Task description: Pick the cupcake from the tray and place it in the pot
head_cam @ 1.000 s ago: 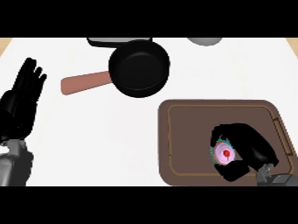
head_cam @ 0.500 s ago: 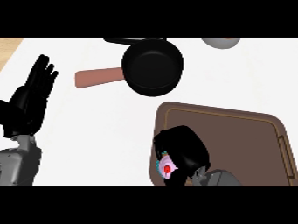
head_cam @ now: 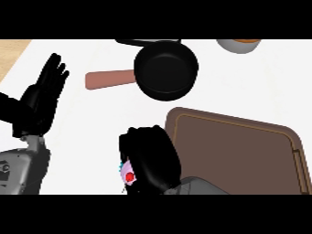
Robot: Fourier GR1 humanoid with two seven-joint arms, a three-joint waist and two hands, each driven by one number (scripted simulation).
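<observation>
My right hand (head_cam: 151, 157) is curled round the cupcake (head_cam: 127, 175), of which only a pink and red patch with a bit of teal shows at the hand's left side. The hand hangs just left of the brown tray (head_cam: 239, 151), over the white counter. The black pot (head_cam: 165, 71) with its brown handle (head_cam: 109, 79) lies farther back, above the hand. My left hand (head_cam: 40, 98) rests open at the left, fingers pointing up.
A grey bowl with something orange in it (head_cam: 239, 45) sits at the back right edge. A black lid or rim (head_cam: 134, 42) peeks out behind the pot. The counter's wooden edge shows at the far left.
My right hand has carried the cupcake leftwards off the tray to the counter beside it. The view has shifted, and the left hand stays open.
</observation>
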